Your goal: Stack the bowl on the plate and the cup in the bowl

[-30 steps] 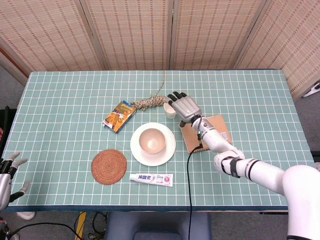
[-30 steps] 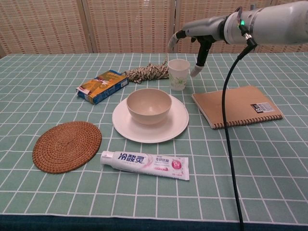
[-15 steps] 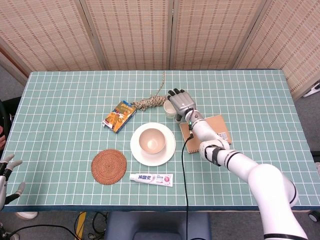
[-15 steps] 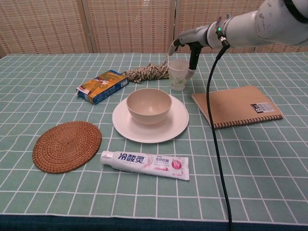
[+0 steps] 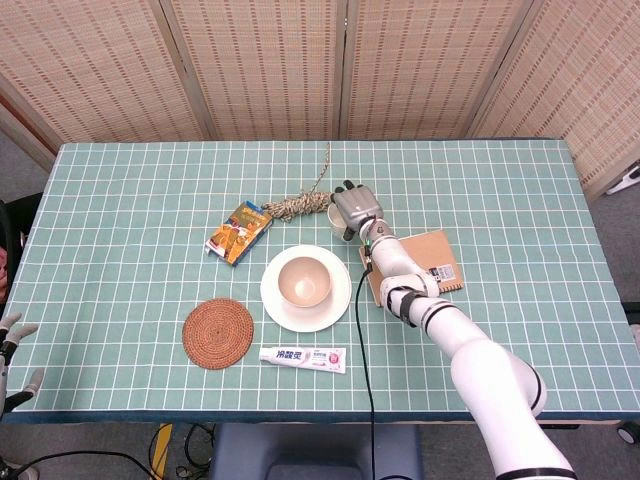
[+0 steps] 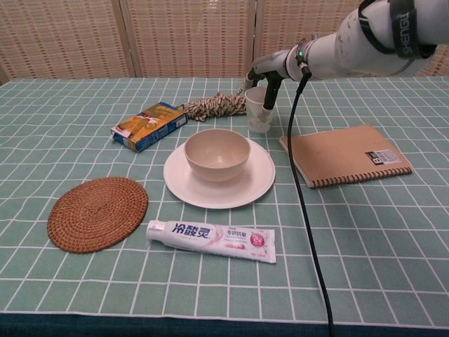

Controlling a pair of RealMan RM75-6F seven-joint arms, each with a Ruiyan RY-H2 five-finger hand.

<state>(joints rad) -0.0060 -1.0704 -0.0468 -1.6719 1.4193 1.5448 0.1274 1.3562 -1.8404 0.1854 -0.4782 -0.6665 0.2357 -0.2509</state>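
A cream bowl (image 5: 304,280) (image 6: 217,153) sits on the white plate (image 5: 340,300) (image 6: 261,180) in the middle of the table. Just behind the plate, a pale translucent cup (image 6: 257,116) stands upright on the cloth. My right hand (image 5: 352,207) (image 6: 265,76) hovers over the cup, with the thumb down its right side and the other fingers behind its rim, spread apart. In the head view the hand hides most of the cup. My left hand (image 5: 12,330) shows only at the lower left edge, off the table, fingers apart and holding nothing.
A brown notebook (image 6: 344,154) lies right of the plate and a coil of rope (image 6: 214,105) lies beside the cup. A snack box (image 6: 149,125), a woven coaster (image 6: 97,213) and a toothpaste tube (image 6: 210,240) lie left and in front. A black cable (image 6: 302,175) hangs from my right arm.
My right hand has moved left and closed in over the cup, which stays on the table. My left hand has sunk further out of the lower left corner.
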